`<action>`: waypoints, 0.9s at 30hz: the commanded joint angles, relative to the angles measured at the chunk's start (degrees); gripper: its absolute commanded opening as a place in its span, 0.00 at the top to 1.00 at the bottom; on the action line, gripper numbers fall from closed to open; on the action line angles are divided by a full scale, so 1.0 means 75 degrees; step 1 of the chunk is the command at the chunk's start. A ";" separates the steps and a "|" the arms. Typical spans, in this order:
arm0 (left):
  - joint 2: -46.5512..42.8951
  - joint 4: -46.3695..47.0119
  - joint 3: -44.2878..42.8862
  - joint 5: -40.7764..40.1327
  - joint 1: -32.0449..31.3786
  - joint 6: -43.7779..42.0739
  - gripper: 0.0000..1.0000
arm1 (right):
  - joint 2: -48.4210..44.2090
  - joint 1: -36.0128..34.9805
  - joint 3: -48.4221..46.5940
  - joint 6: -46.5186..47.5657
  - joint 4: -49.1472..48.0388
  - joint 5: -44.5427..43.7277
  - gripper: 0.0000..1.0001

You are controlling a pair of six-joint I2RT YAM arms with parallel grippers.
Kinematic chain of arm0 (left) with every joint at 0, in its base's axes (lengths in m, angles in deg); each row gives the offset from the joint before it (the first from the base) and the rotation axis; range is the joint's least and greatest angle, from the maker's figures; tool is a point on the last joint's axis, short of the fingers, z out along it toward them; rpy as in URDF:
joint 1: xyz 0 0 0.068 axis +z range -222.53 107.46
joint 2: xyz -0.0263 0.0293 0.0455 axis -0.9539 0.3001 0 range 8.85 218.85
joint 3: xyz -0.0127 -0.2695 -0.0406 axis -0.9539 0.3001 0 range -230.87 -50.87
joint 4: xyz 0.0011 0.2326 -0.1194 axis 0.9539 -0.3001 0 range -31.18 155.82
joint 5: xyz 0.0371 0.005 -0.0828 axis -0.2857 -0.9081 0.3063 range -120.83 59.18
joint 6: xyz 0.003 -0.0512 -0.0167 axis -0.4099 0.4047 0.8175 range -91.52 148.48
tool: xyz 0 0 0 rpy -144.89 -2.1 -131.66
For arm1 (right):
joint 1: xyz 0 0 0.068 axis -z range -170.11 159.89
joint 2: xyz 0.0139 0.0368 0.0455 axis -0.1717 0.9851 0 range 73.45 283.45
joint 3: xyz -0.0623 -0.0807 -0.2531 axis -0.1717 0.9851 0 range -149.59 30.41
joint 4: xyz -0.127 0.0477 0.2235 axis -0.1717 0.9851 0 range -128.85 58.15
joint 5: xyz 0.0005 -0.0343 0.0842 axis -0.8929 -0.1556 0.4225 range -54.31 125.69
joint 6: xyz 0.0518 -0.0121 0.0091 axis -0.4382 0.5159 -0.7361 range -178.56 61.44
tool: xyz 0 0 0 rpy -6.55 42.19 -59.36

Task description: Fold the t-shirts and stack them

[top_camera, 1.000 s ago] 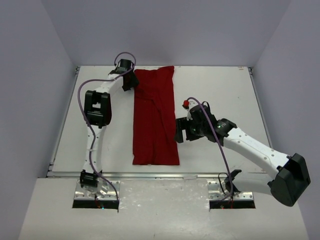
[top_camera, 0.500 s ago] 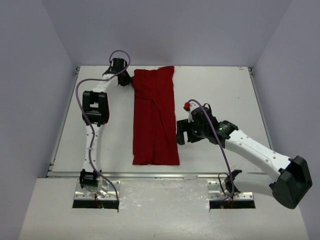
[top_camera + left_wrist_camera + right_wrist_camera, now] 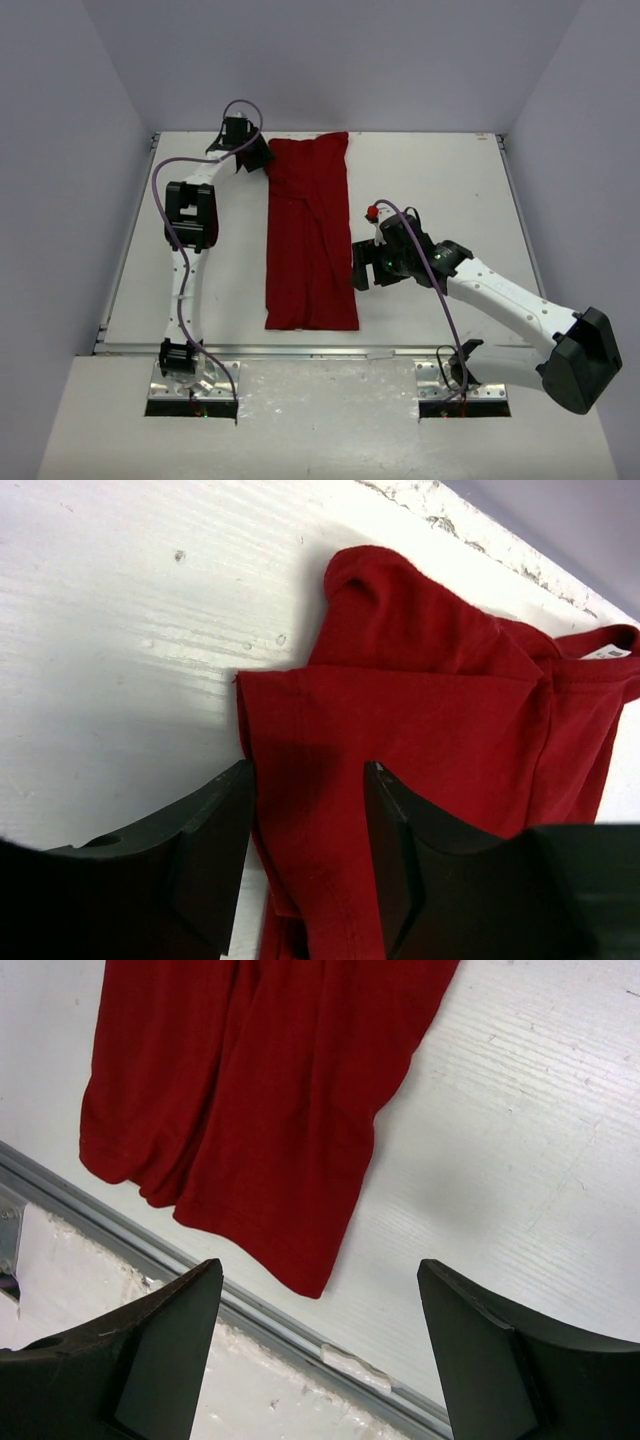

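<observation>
Half parted, left tool (image 3: 307,780) over t-shirt (image 3: 430,700)

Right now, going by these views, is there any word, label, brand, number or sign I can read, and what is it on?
No text can be read in any view.
On the white neck label of the red t-shirt, seen from the left wrist: print too small and blurred to read.
On the table: no writing or sign visible.
</observation>
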State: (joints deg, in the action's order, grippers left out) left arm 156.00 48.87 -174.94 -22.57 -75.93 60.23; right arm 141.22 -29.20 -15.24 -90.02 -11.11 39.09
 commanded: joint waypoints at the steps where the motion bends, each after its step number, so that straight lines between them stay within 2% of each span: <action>1: 0.0020 0.0105 0.0101 -0.0161 0.0031 0.0068 0.54 | -0.0012 0.0009 -0.0218 0.0047 -0.0044 -0.0020 0.20; 4: -0.0084 0.0022 0.0218 -0.0419 0.0031 0.0115 0.55 | -0.0001 0.0009 -0.0253 0.0082 -0.0020 -0.0043 0.20; 7: -0.0248 -0.0107 0.0463 -0.0701 0.0020 0.0115 0.58 | 0.0035 0.0009 -0.0277 0.0117 0.0003 -0.0066 0.20; 9: -0.0331 0.0243 0.0663 -0.0527 0.0031 0.0091 0.63 | 0.0081 0.0009 -0.0265 0.0129 -0.0008 -0.0066 0.20; 10: -0.0273 0.0268 0.0571 -0.0456 0.0031 0.0091 0.67 | 0.0093 0.0009 -0.0265 0.0129 -0.0043 -0.0055 0.20; 11: -0.0168 0.0175 0.0408 -0.0432 0.0031 0.0091 0.76 | 0.0105 0.0009 -0.0254 0.0140 -0.0055 -0.0055 0.20; 13: 0.0125 -0.0047 -0.0003 -0.0315 0.0031 0.0080 0.84 | 0.0140 0.0009 -0.0242 0.0140 -0.0090 -0.0066 0.20; 14: 0.0161 -0.0072 -0.0050 -0.0327 0.0031 0.0091 0.97 | 0.0140 0.0009 -0.0218 0.0140 -0.0102 -0.0055 0.20; 15: 0.0138 0.0021 0.0030 -0.0350 0.0031 0.0103 1.00 | 0.0175 0.0009 -0.0218 0.0140 -0.0090 -0.0032 0.20; 20: -0.0061 0.0770 0.0359 0.0176 0.0031 -0.0002 1.00 | 0.0292 0.0009 -0.0207 0.0175 -0.0137 -0.0020 0.20; 23: -0.0516 0.1683 0.0861 0.0843 0.0020 -0.0026 1.00 | 0.0351 0.0009 -0.0207 0.0176 -0.0160 -0.0020 0.21; 27: -0.1022 0.2879 0.1659 0.1044 0.0008 0.0033 1.00 | 0.0398 0.0009 -0.0207 0.0175 -0.0196 0.0015 0.20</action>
State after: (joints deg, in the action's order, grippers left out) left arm 154.16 61.30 -164.93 -18.40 -75.93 60.89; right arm 144.21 -29.20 -15.26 -89.34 -11.17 38.94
